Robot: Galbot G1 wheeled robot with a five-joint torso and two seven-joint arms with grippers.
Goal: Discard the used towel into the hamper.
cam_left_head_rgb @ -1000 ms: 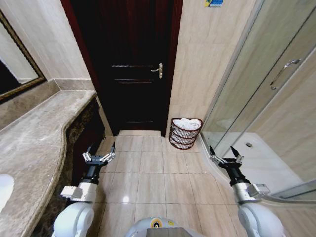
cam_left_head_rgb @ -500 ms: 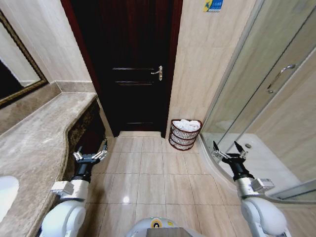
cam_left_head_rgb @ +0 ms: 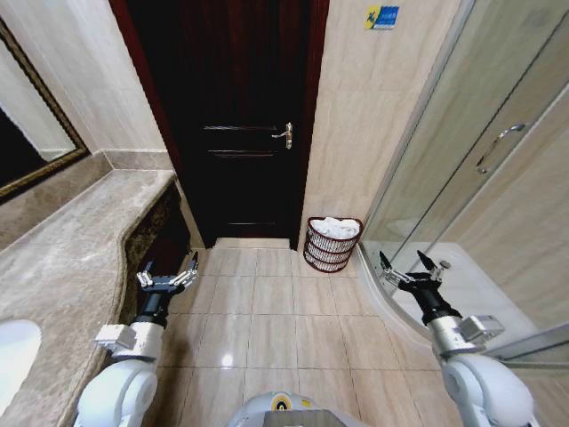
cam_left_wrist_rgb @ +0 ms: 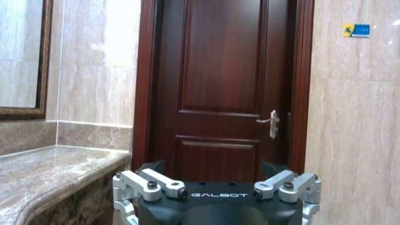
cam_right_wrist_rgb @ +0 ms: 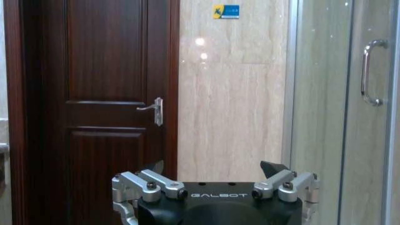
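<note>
Hamper (cam_left_head_rgb: 332, 243): small reddish-brown open-weave wire basket, standing on the tiled floor (cam_left_head_rgb: 271, 320) against the beige wall, between the dark wooden door (cam_left_head_rgb: 238, 116) and the glass shower enclosure (cam_left_head_rgb: 480, 169). Contents: white towel (cam_left_head_rgb: 334, 226) heaped inside, its folds rising to about rim level.

Left gripper (cam_left_head_rgb: 166, 278): held low over the floor just beside the marble vanity counter (cam_left_head_rgb: 67, 258), pointing toward the door. Jaws spread wide, nothing between them.

Right gripper (cam_left_head_rgb: 409, 272): held low near the curved shower threshold, well apart from the hamper. Jaws likewise spread wide, holding nothing.

Other fixtures: framed mirror (cam_left_head_rgb: 36, 133) above the counter; white basin (cam_left_head_rgb: 13, 351) at the counter's near end; lever door handle (cam_left_head_rgb: 284, 135); small blue and yellow sticker (cam_left_head_rgb: 381, 17) high on the wall; shower door handle (cam_left_head_rgb: 498, 147).

Status, as judged: with a towel already in the basket and both grippers bare, the discard appears complete or nearly so; whether that towel is the used one cannot be told.

Handling note: any further move should keep both arms tucked and low. The left arm sits close to the counter edge and the right close to the shower glass, so turning or driving the base calls for slow motion and clearance on both sides. The basket is light wire and would tip if nudged.
</note>
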